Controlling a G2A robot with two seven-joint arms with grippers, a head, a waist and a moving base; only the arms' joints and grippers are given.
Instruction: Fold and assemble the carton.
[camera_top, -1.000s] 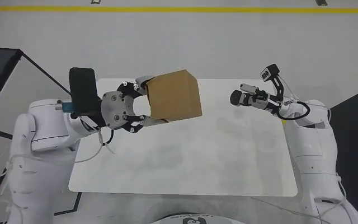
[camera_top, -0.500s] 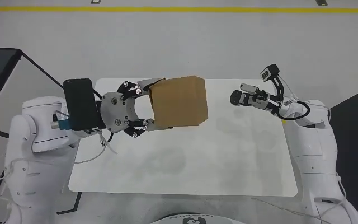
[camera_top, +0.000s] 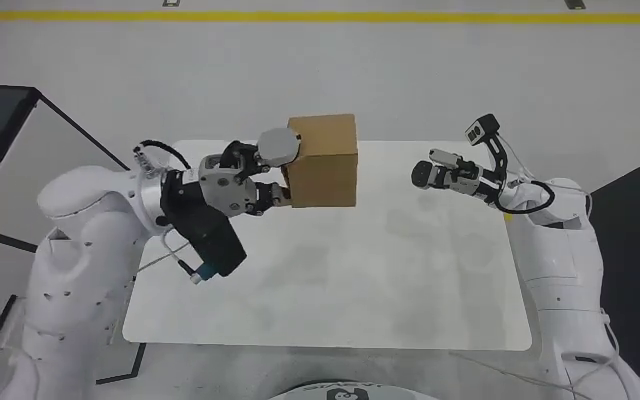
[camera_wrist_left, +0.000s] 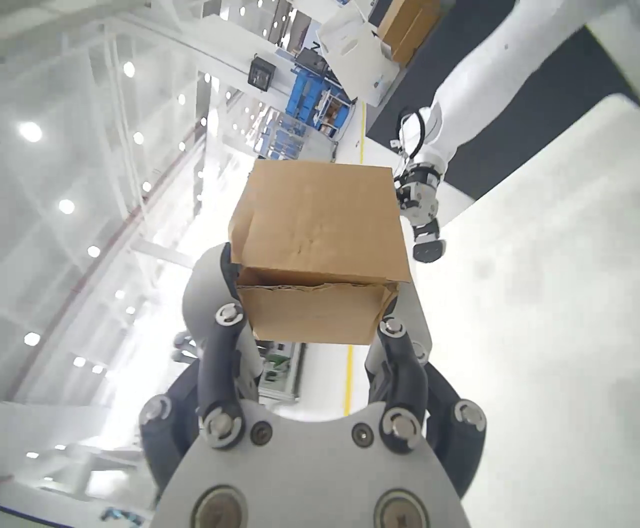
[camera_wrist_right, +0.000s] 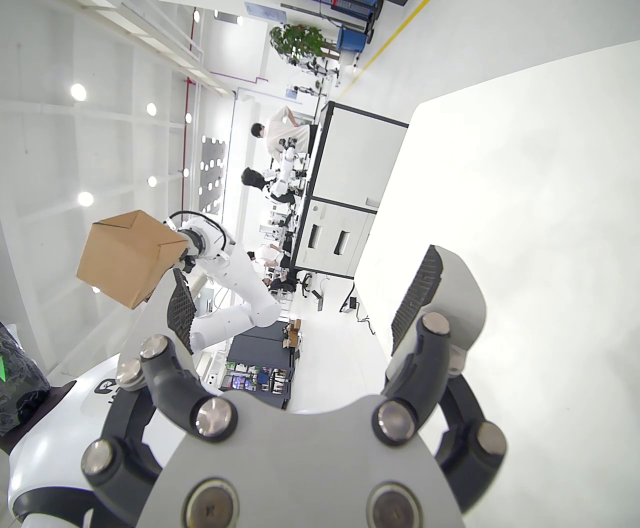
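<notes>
A brown cardboard carton (camera_top: 322, 160), folded into a closed box, is held in the air over the far left part of the white table (camera_top: 400, 280). My left gripper (camera_top: 283, 172) is shut on the carton (camera_wrist_left: 320, 240), one finger on each side of its near end, where a flap edge shows. From the right wrist view the carton (camera_wrist_right: 127, 257) hangs far off with the left arm behind it. My right gripper (camera_top: 418, 175) hovers over the table's far right side, open, with nothing between its ribbed pads (camera_wrist_right: 417, 295).
The table top (camera_wrist_right: 525, 200) is bare white with rounded corners. A black frame (camera_top: 40, 110) stands off the table's left side. A yellow floor line (camera_top: 320, 16) runs beyond the far edge.
The left wrist has rolled over and turned the carton in the air, bringing it a little farther back and squarer to the table. The right arm has kept still.
</notes>
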